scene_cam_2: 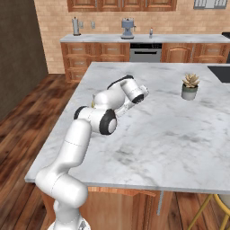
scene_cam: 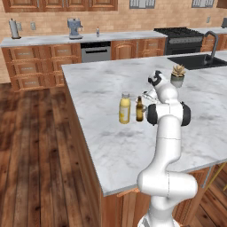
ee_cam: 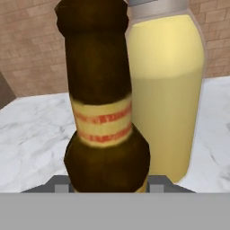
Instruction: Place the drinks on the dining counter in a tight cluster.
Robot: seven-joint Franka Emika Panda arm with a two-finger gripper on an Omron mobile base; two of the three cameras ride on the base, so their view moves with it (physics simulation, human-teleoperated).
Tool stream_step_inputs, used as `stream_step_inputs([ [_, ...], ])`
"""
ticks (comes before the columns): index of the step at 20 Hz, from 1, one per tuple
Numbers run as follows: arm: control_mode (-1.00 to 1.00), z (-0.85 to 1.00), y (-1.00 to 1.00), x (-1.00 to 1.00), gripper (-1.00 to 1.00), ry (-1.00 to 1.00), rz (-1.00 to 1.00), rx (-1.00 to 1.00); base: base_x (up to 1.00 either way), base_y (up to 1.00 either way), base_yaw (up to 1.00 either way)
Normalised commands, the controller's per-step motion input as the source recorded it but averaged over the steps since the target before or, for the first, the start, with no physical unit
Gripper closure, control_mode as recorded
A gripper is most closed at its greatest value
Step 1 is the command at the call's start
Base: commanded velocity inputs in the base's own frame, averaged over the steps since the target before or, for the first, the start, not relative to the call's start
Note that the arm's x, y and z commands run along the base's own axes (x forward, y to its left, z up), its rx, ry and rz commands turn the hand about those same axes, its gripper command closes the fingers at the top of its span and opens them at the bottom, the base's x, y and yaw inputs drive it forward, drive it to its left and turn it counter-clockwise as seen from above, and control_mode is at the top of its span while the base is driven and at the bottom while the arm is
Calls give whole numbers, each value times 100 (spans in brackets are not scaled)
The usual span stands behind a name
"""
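Fingers (ee_cam: 108, 186) closed around base of brown bottle (scene_cam: 139, 109), upright on marble tabletop (scene_cam: 111, 146), just beside yellow bottle (scene_cam: 125, 108), well apart from potted succulent (scene_cam: 178, 76).

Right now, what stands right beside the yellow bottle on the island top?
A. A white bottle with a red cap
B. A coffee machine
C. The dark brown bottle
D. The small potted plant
C: the dark brown bottle stands upright close beside the yellow bottle on the marble island top; the potted plant sits well apart, nearer the sink.
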Motion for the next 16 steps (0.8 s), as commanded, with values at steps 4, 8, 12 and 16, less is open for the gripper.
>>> stream_step_inputs([
  [4, -100, 0, 0, 0, -100, 0, 0, 0, 0, 0, 0],
  [8, -100, 0, 0, 0, -100, 0, 0, 0, 0, 0, 0],
  [12, -100, 0, 0, 0, -100, 0, 0, 0, 0, 0, 0],
  [16, -100, 0, 0, 0, -100, 0, 0, 0, 0, 0, 0],
])
